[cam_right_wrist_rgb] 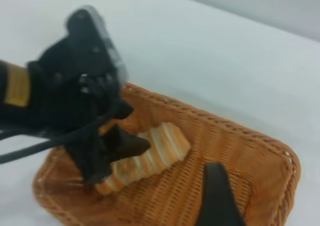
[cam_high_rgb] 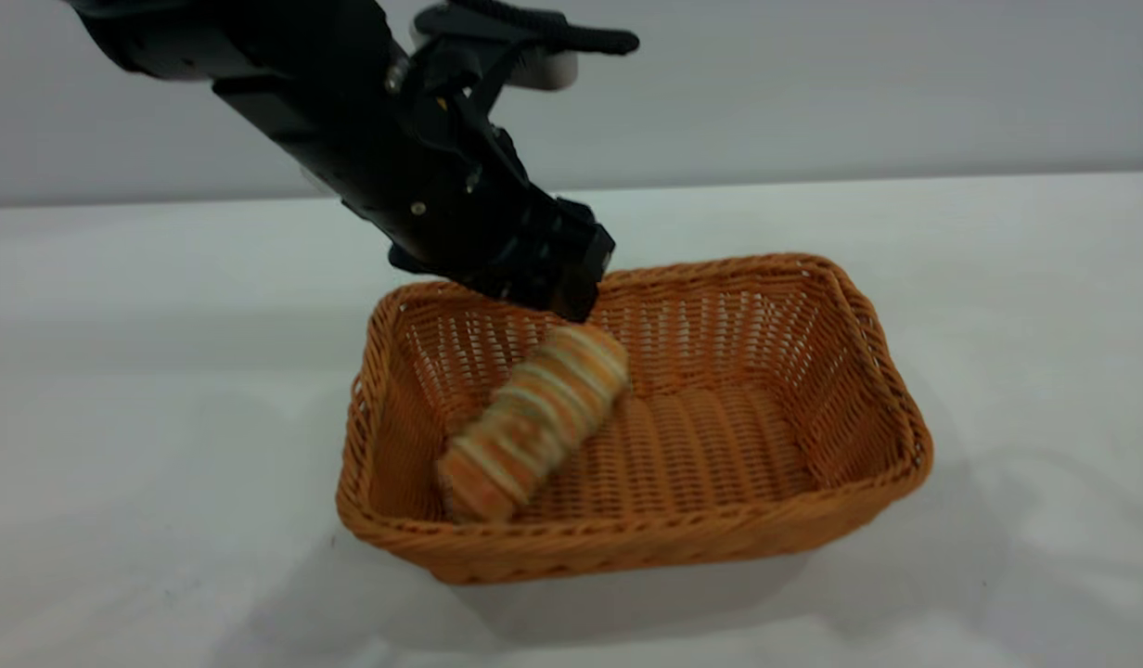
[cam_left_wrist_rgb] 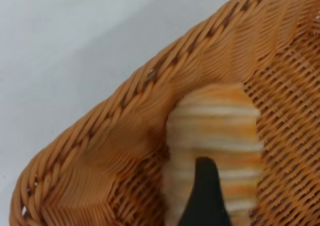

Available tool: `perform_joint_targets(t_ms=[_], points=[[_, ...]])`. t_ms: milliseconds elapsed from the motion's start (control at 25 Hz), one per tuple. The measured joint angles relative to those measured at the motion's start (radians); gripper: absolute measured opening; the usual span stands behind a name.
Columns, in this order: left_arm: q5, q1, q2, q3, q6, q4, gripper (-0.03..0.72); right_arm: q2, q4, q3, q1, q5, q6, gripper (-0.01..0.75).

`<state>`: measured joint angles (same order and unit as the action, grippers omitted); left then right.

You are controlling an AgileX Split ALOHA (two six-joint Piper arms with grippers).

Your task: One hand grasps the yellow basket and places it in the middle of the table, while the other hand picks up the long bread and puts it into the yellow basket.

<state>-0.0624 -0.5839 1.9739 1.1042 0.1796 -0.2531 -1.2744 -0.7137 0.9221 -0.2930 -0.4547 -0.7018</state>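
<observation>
The yellow basket (cam_high_rgb: 868, 343) stands in the middle of the table (cam_high_rgb: 126, 390). The long bread (cam_high_rgb: 534, 417) lies slanted inside it, one end low by the near left corner, the other raised toward the far wall. My left gripper (cam_high_rgb: 571, 295) hangs open just above the bread's raised end. In the left wrist view one black finger (cam_left_wrist_rgb: 202, 196) shows over the bread (cam_left_wrist_rgb: 215, 121). My right gripper (cam_right_wrist_rgb: 235, 201) is out of the exterior view; it hovers open and empty above the basket (cam_right_wrist_rgb: 260, 151), apart from the bread (cam_right_wrist_rgb: 160, 148).
The white table spreads bare around the basket on all sides. The left arm (cam_high_rgb: 367, 121) reaches in from the upper left over the basket's far left corner, and shows in the right wrist view (cam_right_wrist_rgb: 75, 95).
</observation>
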Motion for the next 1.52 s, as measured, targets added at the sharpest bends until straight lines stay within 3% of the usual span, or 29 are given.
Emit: perform_joint_targets(t_ms=[120, 280, 600, 760, 1120, 1520], points=[[-0.051, 0.003, -0.044, 0.0, 0.074, 0.079, 0.663, 0.04, 0.004, 0.0, 0.0, -0.062, 0.0, 0.557], [-0.146, 0.037, -0.174, 0.0, 0.118, 0.135, 0.613, 0.078, 0.061, 0.0, 0.0, -0.161, 0.011, 0.557], [-0.449, 0.244, -0.496, 0.0, 0.094, 0.144, 0.568, 0.145, 0.242, -0.001, 0.0, -0.34, 0.168, 0.557], [-0.613, 0.31, -0.648, 0.0, 0.089, 0.148, 0.566, 0.218, 0.301, -0.001, 0.0, -0.408, 0.225, 0.557], [-0.888, 0.324, -0.979, -0.075, 0.089, 0.15, 0.566, 0.432, 0.318, -0.001, 0.0, -0.542, 0.276, 0.557], [-1.075, 0.324, -1.46, -0.317, 0.064, 0.15, 0.565, 0.638, 0.336, -0.001, 0.0, -0.653, 0.333, 0.557]])
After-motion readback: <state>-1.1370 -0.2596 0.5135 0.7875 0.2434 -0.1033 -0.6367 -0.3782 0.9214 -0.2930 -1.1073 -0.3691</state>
